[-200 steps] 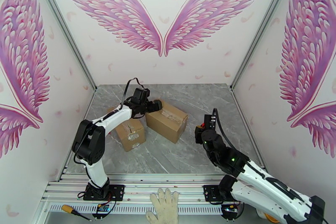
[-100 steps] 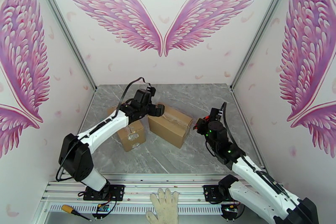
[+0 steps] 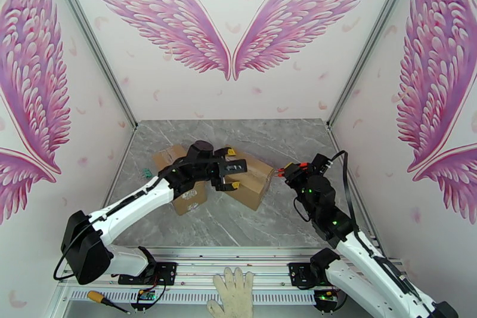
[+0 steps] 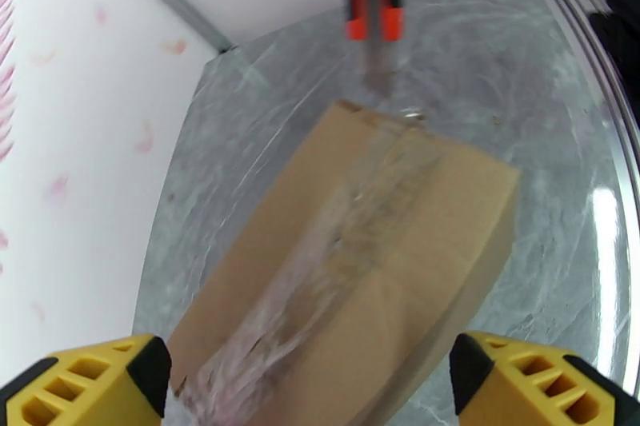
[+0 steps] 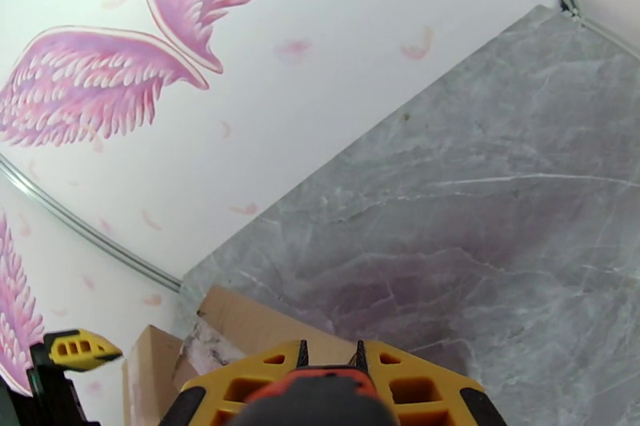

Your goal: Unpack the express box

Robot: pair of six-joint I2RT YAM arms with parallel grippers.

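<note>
At the bottom edge of the top view a white work glove (image 3: 234,293) lies on the aluminium rail (image 3: 197,265), with a yellow-handled screwdriver (image 3: 102,300) in the lower left corner. Above the rail, both arms reach toward the middle of the grey marble table (image 3: 238,221). The left gripper (image 3: 234,174) hangs just left of centre over the express box (image 3: 250,183). In the left wrist view this claw (image 4: 308,364) is spread wide, with one yellow finger in each lower corner of the frame and the near end of the carton between them. Whether the pads touch the cardboard cannot be told. The carton (image 4: 360,260) lies flat on the marble, angled toward the lower right in the top view, and a strip of clear tape runs along its closed top seam. The right gripper (image 3: 295,169), right of centre, is clenched on an orange cutter (image 4: 372,16). The cutter's grey blade points down at the carton's far corner at the top of the left wrist frame. In the right wrist view those fingers (image 5: 330,364) sit at the bottom edge with the cutter's red and black body between them, and the carton (image 5: 240,324) lies beyond them at lower left. A second box (image 3: 186,193) stands just left of the carton, partly under the left arm. Farther back the pale wall (image 3: 232,98) carries painted pink wings.
</note>
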